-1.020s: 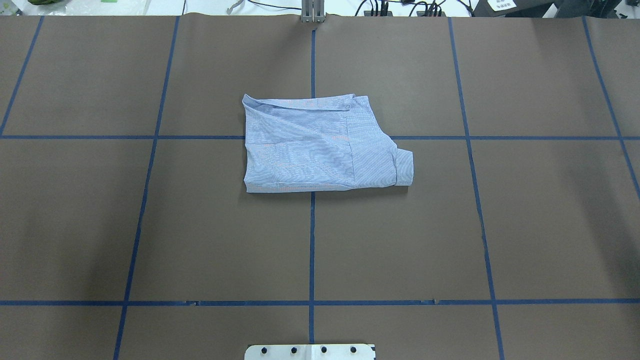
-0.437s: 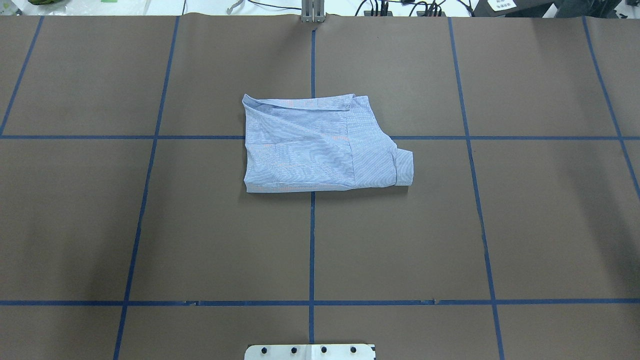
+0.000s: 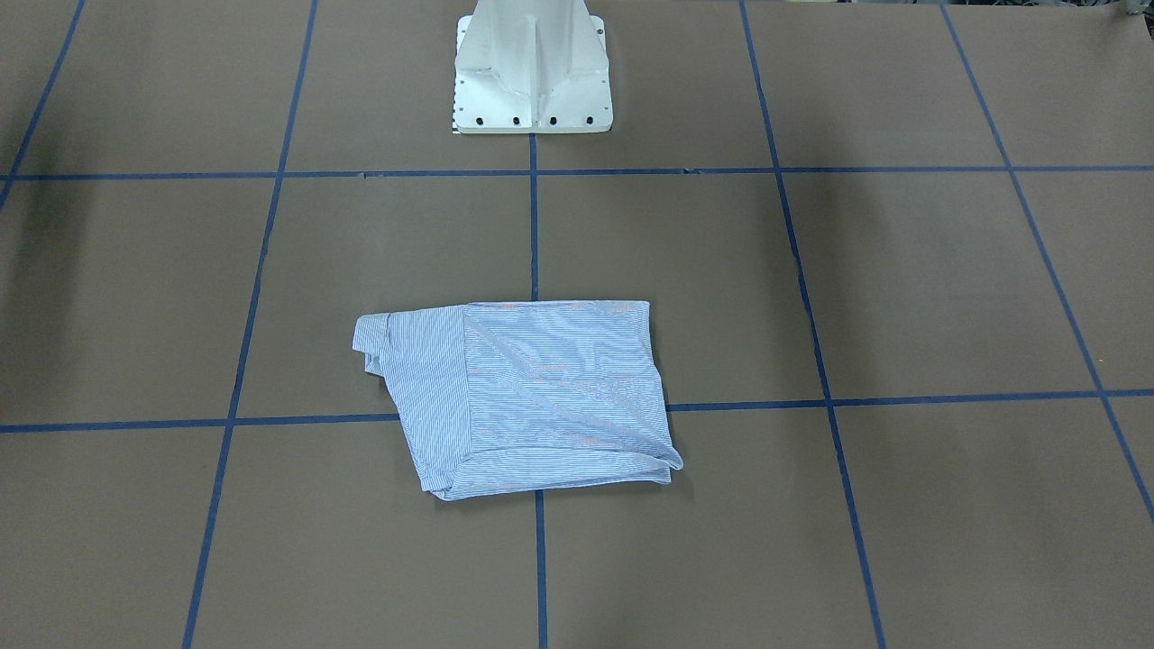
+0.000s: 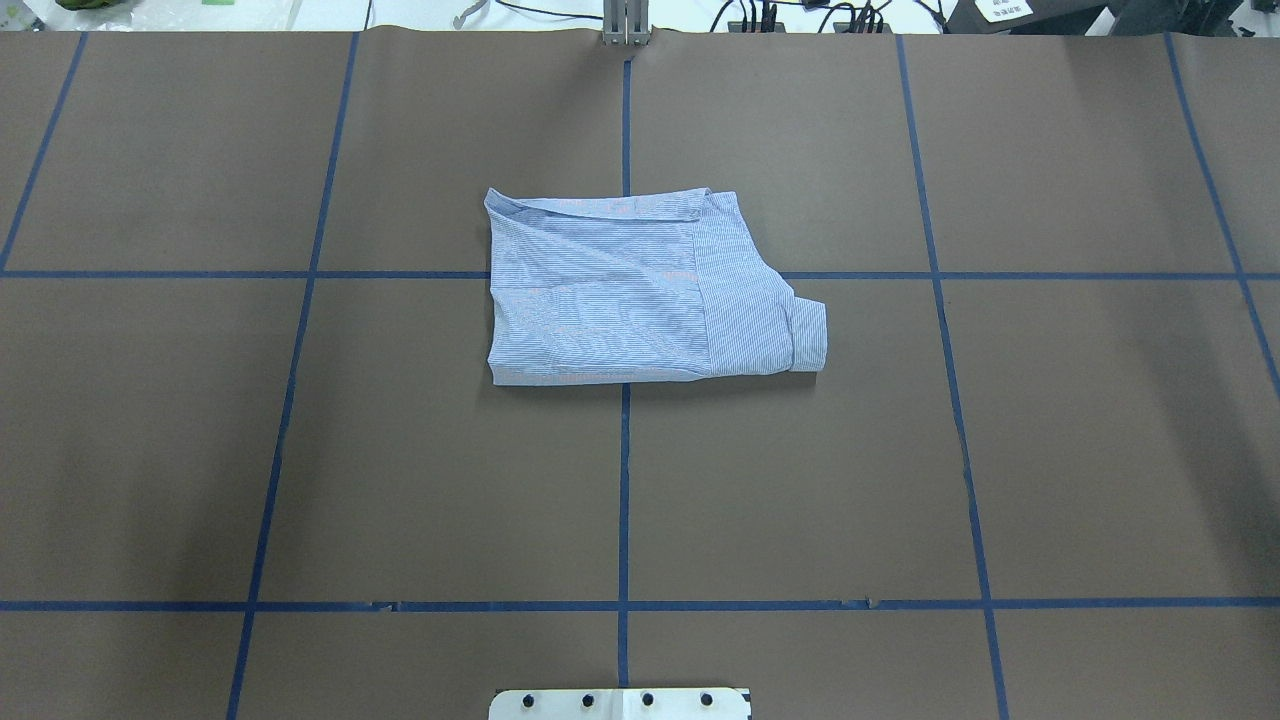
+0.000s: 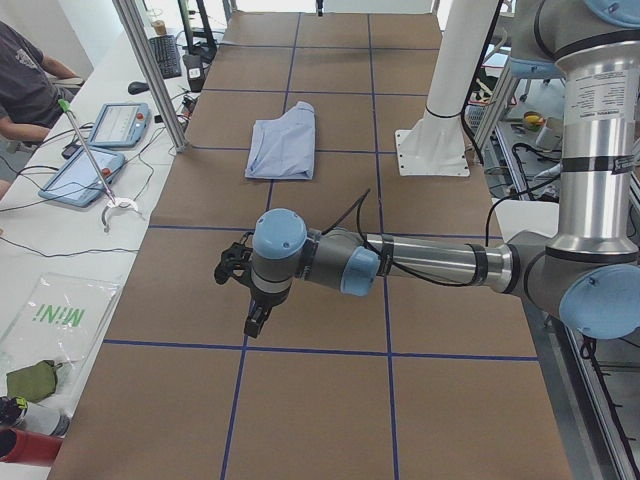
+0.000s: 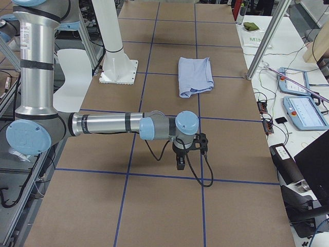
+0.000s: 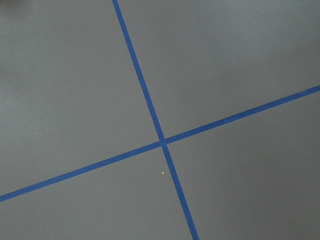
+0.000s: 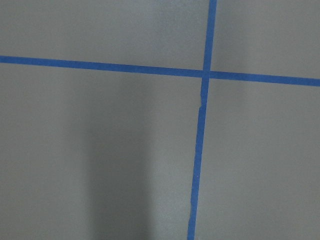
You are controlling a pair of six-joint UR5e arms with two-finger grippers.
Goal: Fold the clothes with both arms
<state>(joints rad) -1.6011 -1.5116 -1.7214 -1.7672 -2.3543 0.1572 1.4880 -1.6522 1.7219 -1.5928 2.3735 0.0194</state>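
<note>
The striped light blue and white shirt (image 4: 640, 290) lies folded into a compact rectangle near the table's middle, with a cuffed sleeve end sticking out on one side (image 4: 808, 338). It also shows in the front-facing view (image 3: 532, 397) and in both side views (image 5: 285, 145) (image 6: 194, 74). My left gripper (image 5: 256, 322) hangs over bare table far from the shirt, toward the table's left end. My right gripper (image 6: 181, 162) hangs over bare table toward the right end. I cannot tell whether either is open or shut. Both wrist views show only brown table and blue tape.
The brown table (image 4: 1100, 450) carries a grid of blue tape lines. The white pedestal base (image 3: 532, 68) stands at the robot's edge. Past the far edge, a side bench holds tablets (image 5: 100, 150) and cables, and a person (image 5: 25, 70) sits there.
</note>
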